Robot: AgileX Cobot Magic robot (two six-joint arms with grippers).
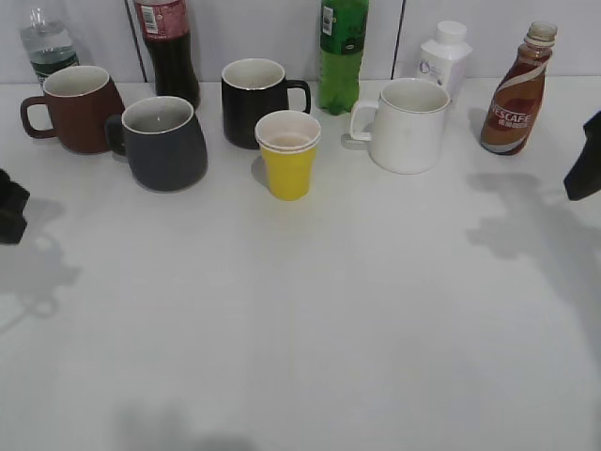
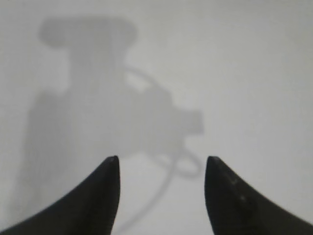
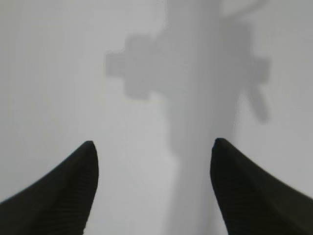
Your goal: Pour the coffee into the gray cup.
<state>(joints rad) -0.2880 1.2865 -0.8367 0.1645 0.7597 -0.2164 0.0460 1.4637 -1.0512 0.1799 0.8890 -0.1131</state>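
Nothing grasped yet: both arms are moving at the frame edges, so this looks like the very start, before the reach for the coffee.

The Nescafe coffee bottle (image 1: 517, 92) stands upright at the upper right of the exterior view, its neck apparently uncapped; the gray cup (image 1: 163, 143) sits at the upper left, just in front of the reddish-brown mug (image 1: 73, 108), well apart from the bottle. The left gripper (image 2: 161, 169) and right gripper (image 3: 152, 152) each show fingers spread apart over bare white table (image 1: 310, 319), holding nothing. The next move probably falls to the right arm, nearest the bottle: close on its waist and carry it level across the row. Count: four mugs (reddish-brown, gray, black (image 1: 255, 100), white (image 1: 407, 124)), one yellow paper cup (image 1: 288, 153), five bottles (clear water (image 1: 47, 42), cola (image 1: 167, 47), green soda (image 1: 343, 52), white plastic (image 1: 444, 58), coffee).
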